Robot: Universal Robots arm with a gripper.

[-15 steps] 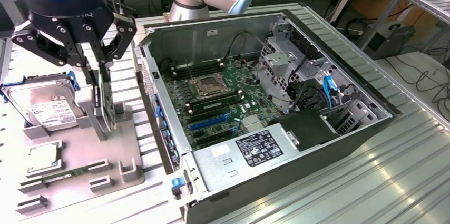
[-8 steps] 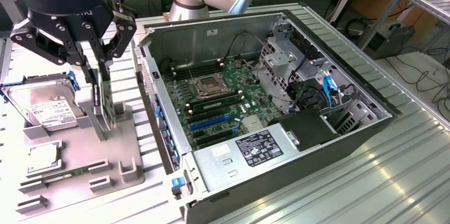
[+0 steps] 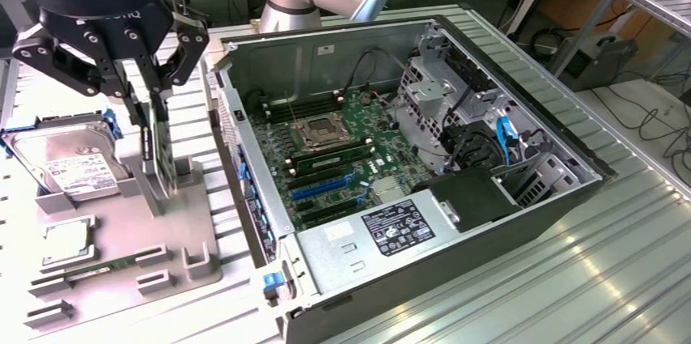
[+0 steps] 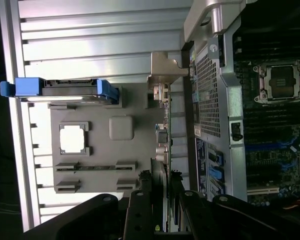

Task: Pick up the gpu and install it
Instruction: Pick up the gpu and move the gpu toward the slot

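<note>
At the exterior view's left, the hard drive (image 3: 67, 167) stands propped in the grey fixture tray (image 3: 200, 239). A processor (image 3: 65, 244) and a green memory stick (image 3: 106, 267) lie nearer the camera. All 3 sit close enough that a sideways swing of the arm could knock them. Just right of the drive, the gripper (image 3: 154, 121) reaches straight down, its jaws drawn narrow and apparently clamped on the upper edge of the gpu (image 3: 162, 178). The card stands upright on edge in the tray, between the low posts that steady it. The likeliest fault is a tilted lift: a gpu (image 4: 161, 135) that comes up skewed may bind against those posts, or twist in the thin pinch and slip. Open room lies directly above it, with little to either side. Right of the tray, the rim of the open computer case (image 3: 229, 77) rises near the card, so a low crossing could strike it. Farther right, the motherboard (image 3: 335, 158) offers its blue expansion slots (image 3: 324, 188) between the case wall and the drive cage (image 3: 438, 97). Loose cables (image 3: 378, 61) arch over the far part of the board and could snag.
</note>
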